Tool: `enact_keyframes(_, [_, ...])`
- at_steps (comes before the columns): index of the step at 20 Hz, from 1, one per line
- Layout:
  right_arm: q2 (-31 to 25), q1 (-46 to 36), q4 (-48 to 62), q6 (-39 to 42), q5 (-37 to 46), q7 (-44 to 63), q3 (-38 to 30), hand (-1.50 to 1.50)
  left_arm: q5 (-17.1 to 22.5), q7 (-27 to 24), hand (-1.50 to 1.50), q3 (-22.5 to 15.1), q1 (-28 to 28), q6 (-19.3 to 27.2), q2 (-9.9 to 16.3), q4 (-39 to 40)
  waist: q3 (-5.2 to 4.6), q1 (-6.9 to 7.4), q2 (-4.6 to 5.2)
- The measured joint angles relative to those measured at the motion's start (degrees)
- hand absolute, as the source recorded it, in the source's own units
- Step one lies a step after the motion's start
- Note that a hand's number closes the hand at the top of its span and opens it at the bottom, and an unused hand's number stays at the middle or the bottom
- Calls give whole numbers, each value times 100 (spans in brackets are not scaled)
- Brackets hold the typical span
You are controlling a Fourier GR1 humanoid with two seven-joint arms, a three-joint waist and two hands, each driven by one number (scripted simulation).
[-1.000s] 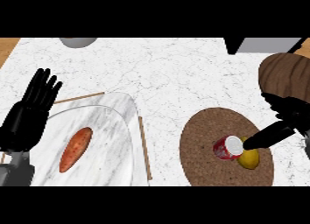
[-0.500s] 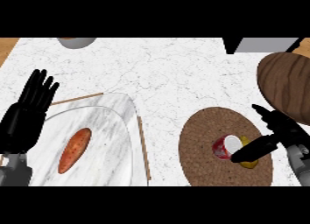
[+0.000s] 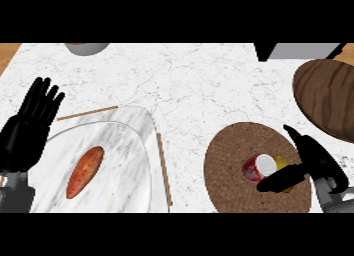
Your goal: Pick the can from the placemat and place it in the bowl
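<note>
My white marble counter point(image 3: 209, 80) carries a round brown placemat point(image 3: 235, 165), a dark wooden bowl point(image 3: 335, 100), a marble tray point(image 3: 121, 150), and a grey cup point(image 3: 86, 48) at its far edge.

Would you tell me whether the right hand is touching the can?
Not touching: in the head view the right hand is still open, its thumb only passing in front of the can on the placemat.
</note>
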Motion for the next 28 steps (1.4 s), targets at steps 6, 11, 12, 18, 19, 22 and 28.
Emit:
enact_keyframes(6, [357, 58, 345, -4, 277, -58, 79, -150, -61, 200, 0, -6, -62, 52, -66, -118, 2, 19, 2])
enact_keyframes(11, [605, 46, 762, 32, 423, -235, 12, -150, -66, 210, 0, 69, -49, -52, -100, -149, -1, 23, -1])
enact_keyframes(12, [631, 77, 750, 43, 434, -229, 11, -150, -76, 178, 0, 80, 13, -84, -110, -181, -1, 23, -2])
enact_keyframes(18, [680, 31, 886, 231, 426, -276, -13, 150, -191, 227, 0, 77, 43, -48, -221, -262, -11, 19, -16])
enact_keyframes(19, [681, -61, 966, 283, 448, -315, 4, 150, -163, 257, 0, 112, 60, -80, -201, -311, -14, 27, -19])
enact_keyframes(22, [654, -176, 1132, 429, 547, -445, 118, 150, -227, 182, 0, 159, -58, -116, -223, -98, -28, 20, -28])
enact_keyframes(28, [462, -377, 1441, 777, 665, -900, 159, 150, -325, 145, 0, 140, 7, -153, -336, -105, -31, 35, -35])
